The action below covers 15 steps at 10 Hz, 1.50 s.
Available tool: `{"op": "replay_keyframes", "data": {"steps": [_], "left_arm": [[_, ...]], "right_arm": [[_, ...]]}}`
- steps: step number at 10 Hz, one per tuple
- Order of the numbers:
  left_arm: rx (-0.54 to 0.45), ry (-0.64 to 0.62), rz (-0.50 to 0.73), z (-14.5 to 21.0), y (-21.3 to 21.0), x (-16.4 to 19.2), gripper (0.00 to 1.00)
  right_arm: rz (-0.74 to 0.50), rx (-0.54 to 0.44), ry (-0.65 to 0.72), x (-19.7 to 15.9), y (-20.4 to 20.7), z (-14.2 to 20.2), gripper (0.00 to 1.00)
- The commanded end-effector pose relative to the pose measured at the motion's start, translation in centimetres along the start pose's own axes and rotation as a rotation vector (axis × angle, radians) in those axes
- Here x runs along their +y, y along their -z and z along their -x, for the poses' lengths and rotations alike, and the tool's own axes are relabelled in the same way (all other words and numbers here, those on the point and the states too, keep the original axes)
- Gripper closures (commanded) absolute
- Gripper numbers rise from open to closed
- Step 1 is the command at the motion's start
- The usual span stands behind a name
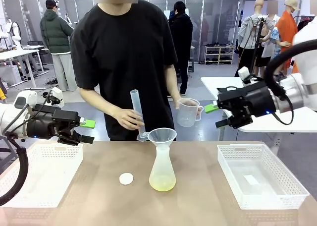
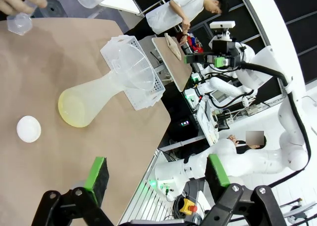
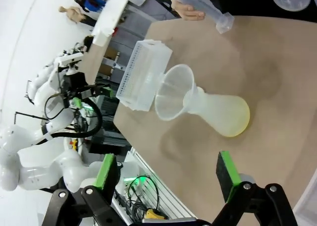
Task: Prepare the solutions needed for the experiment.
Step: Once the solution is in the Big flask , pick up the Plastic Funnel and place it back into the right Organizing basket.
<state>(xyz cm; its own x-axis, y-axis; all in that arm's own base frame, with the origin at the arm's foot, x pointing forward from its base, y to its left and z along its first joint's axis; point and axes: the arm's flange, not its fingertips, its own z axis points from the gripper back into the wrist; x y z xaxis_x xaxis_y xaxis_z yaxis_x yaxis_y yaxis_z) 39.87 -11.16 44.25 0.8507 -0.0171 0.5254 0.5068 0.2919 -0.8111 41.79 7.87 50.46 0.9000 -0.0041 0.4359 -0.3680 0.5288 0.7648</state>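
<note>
Shows shallow yellow-green solution (image 1: 162,186) inside conical flask (image 1: 162,169), funnel (image 1: 162,135) in its neck; left gripper (image 1: 88,131) left of flask, jaws apart, empty; right gripper (image 1: 216,115) right of flask, same; person's hand (image 1: 129,119) behind flask holding graduated cylinder (image 1: 135,103); white cap (image 1: 127,178) near flask's left.

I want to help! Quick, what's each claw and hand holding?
Left gripper: open, empty.
Right gripper: open, empty.
One hand: holds measuring cylinder.
Other hand: holds jug.

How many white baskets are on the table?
2. The left basket sits at the left side of the table. The right basket sits at the right side. None seem hidden.
</note>
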Motion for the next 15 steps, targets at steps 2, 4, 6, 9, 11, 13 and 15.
{"op": "replay_keyframes", "data": {"steps": [2, 4, 6, 9, 11, 13, 15], "left_arm": [[-0.018, -0.013, 0.022, -0.2, 0.1, -0.2, 0.00], [-0.018, -0.013, 0.022, -0.2, 0.1, -0.2, 0.00], [-0.018, -0.013, 0.022, -0.2, 0.1, -0.2, 0.00], [-0.018, -0.013, 0.022, -0.2, 0.1, -0.2, 0.00], [-0.018, -0.013, 0.022, -0.2, 0.1, -0.2, 0.00], [-0.018, -0.013, 0.022, -0.2, 0.1, -0.2, 0.00], [-0.018, -0.013, 0.022, -0.2, 0.1, -0.2, 0.00]], "right_arm": [[0.098, 0.070, 0.019, 1.1, 3.4, -3.9, 0.00], [0.149, 0.085, 0.008, 1.9, 5.2, -5.4, 0.00], [0.180, 0.063, 0.012, 2.3, 6.3, -6.0, 0.00], [0.127, 0.081, -0.020, 1.6, 5.4, -4.9, 0.00], [0.181, 0.108, -0.055, 1.7, 4.7, -5.1, 0.00], [0.294, 0.169, -0.065, 2.3, 5.7, -5.7, 0.00], [0.325, 0.223, -0.085, 2.7, 7.6, -6.5, 0.00]]}}
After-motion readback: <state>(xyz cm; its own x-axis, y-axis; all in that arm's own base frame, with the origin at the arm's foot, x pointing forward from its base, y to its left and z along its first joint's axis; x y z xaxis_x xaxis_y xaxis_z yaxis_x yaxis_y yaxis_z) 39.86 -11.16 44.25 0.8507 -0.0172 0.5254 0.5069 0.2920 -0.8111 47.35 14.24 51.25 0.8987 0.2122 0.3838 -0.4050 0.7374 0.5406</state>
